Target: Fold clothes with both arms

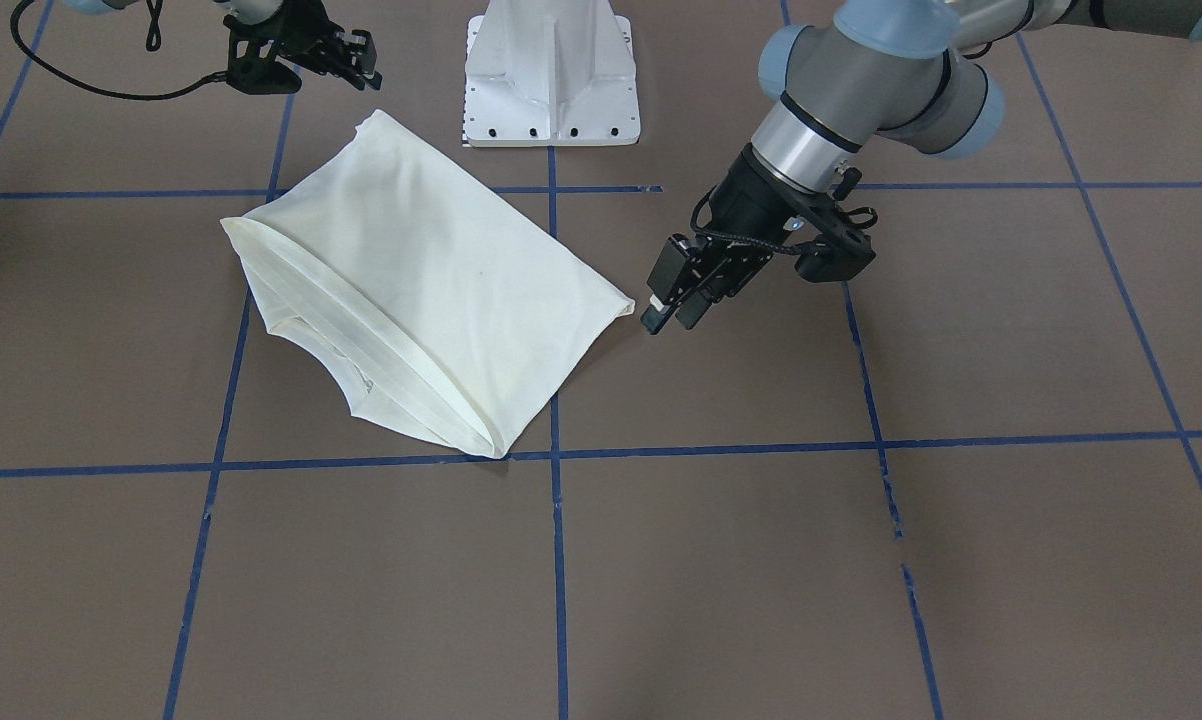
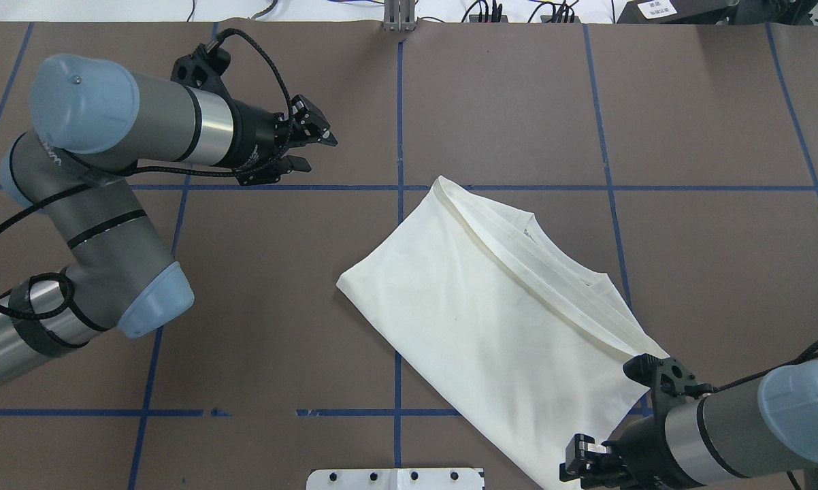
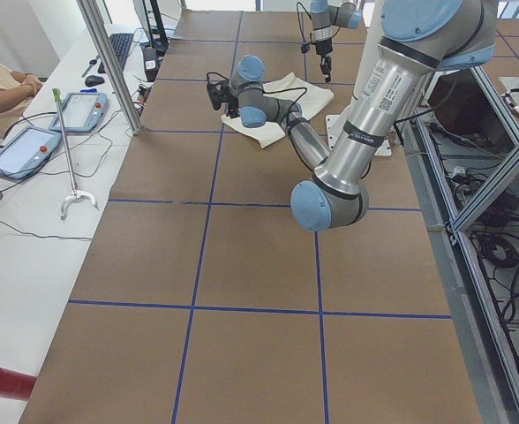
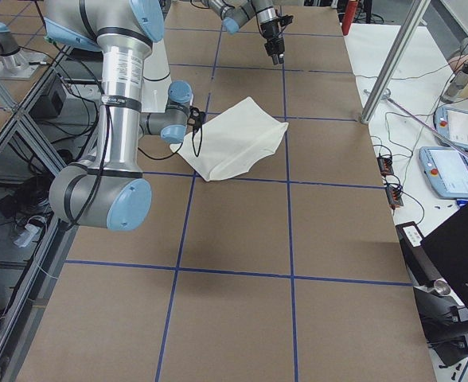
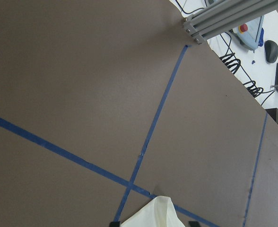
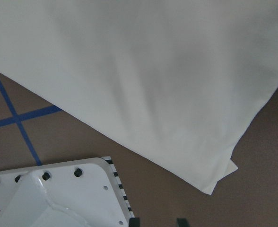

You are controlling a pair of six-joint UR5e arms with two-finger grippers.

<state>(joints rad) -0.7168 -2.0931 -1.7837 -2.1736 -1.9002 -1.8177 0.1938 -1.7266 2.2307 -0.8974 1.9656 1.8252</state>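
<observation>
The left gripper (image 2: 319,152) hangs spread and empty just left of the T-shirt (image 2: 491,320), probably lined up on its nearest corner. The T-shirt lies folded, plain side up, on the counter (image 2: 280,306). The right gripper (image 1: 366,62), only slightly open and empty, hovers by its opposite corner, seemingly for a paired grasp.

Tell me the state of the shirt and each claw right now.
T-shirt: folded, lying flat, plain side up, not gripped.
Left claw: open, empty, beside the T-shirt's corner.
Right claw: slightly open, empty, clear of the T-shirt.
</observation>
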